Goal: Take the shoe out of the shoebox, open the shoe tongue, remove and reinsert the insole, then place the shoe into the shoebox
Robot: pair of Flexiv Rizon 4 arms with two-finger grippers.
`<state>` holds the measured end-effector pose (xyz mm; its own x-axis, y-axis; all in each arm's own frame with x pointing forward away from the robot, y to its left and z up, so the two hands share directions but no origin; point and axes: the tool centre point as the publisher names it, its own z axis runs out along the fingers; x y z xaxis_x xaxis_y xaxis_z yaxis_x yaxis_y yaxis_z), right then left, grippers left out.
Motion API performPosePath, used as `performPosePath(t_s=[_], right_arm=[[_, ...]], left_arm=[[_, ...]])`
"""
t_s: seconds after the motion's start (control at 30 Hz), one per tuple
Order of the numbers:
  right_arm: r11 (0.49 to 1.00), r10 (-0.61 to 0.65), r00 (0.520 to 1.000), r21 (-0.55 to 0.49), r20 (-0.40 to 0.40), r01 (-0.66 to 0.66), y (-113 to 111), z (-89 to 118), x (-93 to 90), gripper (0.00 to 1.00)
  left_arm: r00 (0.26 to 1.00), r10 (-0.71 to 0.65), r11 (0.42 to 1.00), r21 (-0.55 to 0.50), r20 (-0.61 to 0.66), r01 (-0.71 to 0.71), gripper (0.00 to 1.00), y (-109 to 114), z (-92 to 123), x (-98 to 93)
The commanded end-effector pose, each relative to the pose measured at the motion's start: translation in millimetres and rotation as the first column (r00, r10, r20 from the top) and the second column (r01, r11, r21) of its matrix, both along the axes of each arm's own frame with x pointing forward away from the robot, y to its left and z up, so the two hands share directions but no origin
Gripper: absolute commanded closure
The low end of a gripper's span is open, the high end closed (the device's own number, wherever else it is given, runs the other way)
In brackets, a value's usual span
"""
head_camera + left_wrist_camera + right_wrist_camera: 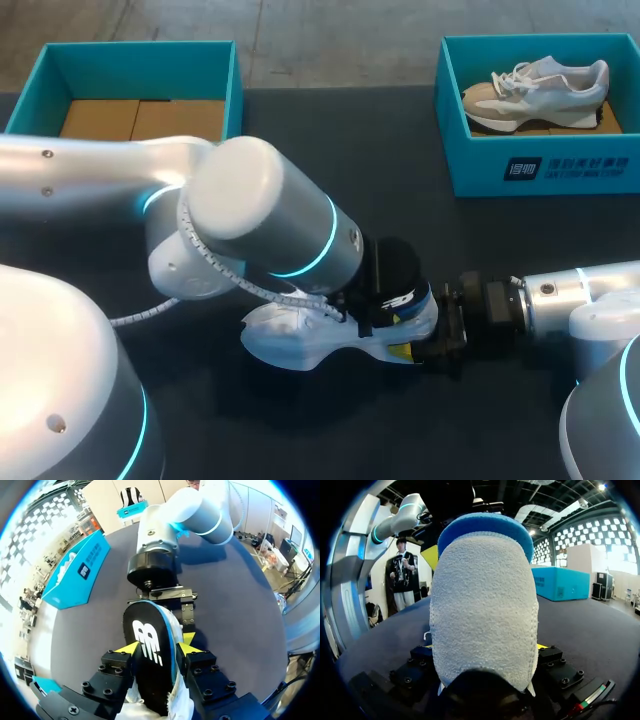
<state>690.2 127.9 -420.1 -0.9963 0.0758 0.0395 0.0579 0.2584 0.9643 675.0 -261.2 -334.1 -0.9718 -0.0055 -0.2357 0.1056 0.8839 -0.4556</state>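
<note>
The left arm (pixel 260 215) and right arm (pixel 590 290) are silver-white cylinders with cyan rings at the joints, and a coiled grey cable (pixel 262 291) loops just behind the left gripper (pixel 156 647). That gripper's fingers (pixel 112 677) are blocky black, studded with hex screws, and end in yellow tips; behind the right gripper (pixel 418 342) sits a round black flange (pixel 152 572).

A robotics lab: left arm (pixel 90 165) and right arm (pixel 590 285) over a dark table (pixel 330 130) with a teal shoebox (pixel 545 165).
</note>
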Motion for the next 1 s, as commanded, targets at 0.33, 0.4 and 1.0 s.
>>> performPosePath(t_s=[0.33,0.4,1.0], right_arm=[[1.0,-0.001,1.0,-0.005,-0.001,0.001,0.7,0.3,-2.3,1.0],[1.0,-0.001,1.0,-0.005,-0.001,0.001,0.7,0.3,-2.3,1.0],[1.0,-0.001,1.0,-0.005,-0.001,0.001,0.7,0.3,-2.3,1.0]], left_arm=[[1.0,0.027,1.0,0.007,0.002,-0.027,0.98,-2.4,-2.5,5.9],[1.0,0.028,1.0,0.005,0.001,-0.028,1.0,-1.1,-1.2,6.8],[0.989,-0.091,0.995,-0.055,-0.114,0.085,1.0,3.9,17.0,-4.8]])
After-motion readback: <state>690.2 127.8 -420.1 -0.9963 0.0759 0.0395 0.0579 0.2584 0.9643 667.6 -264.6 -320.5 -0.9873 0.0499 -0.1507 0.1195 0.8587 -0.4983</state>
